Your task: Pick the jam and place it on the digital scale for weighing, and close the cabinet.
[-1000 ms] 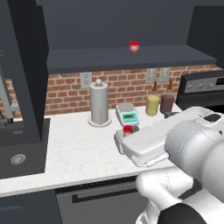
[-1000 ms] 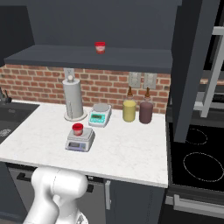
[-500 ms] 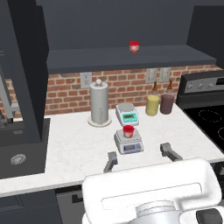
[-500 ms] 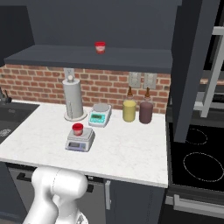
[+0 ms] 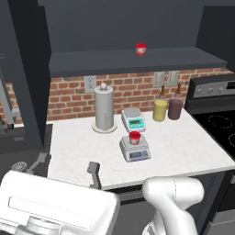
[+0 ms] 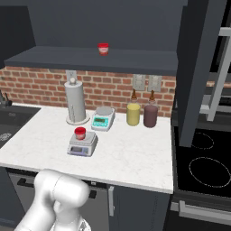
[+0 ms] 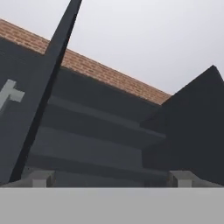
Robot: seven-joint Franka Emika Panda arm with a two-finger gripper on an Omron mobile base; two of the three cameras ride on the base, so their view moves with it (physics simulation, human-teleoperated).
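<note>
The jam [image 5: 134, 137] [image 6: 80, 132], a small red jar, stands on the silver plate of the digital scale [image 5: 136, 151] [image 6: 83, 145] with the bluish display, mid-counter. My gripper [image 5: 65, 167] hovers low at the left, in front of the counter edge and well apart from the jar. It is open, with nothing between its spread fingertips [image 7: 39, 178]. The cabinet [image 5: 133, 59] [image 6: 94, 56] above stands open, its doors [image 5: 27, 69] [image 6: 198, 67] swung out to either side. In the hand view, a dark door edge [image 7: 48, 83] slants across.
A twin red jar [image 5: 141, 49] [image 6: 103, 48] sits on the cabinet shelf. A second scale with a teal display [image 5: 133, 120], a paper towel roll [image 5: 104, 110], a yellow bottle [image 5: 160, 109] and a dark bottle [image 5: 175, 107] line the brick wall. The stove [image 6: 203, 167] is to the right.
The hand has swung from the right side to the lower left of the left base view. The jam and scale have not moved.
</note>
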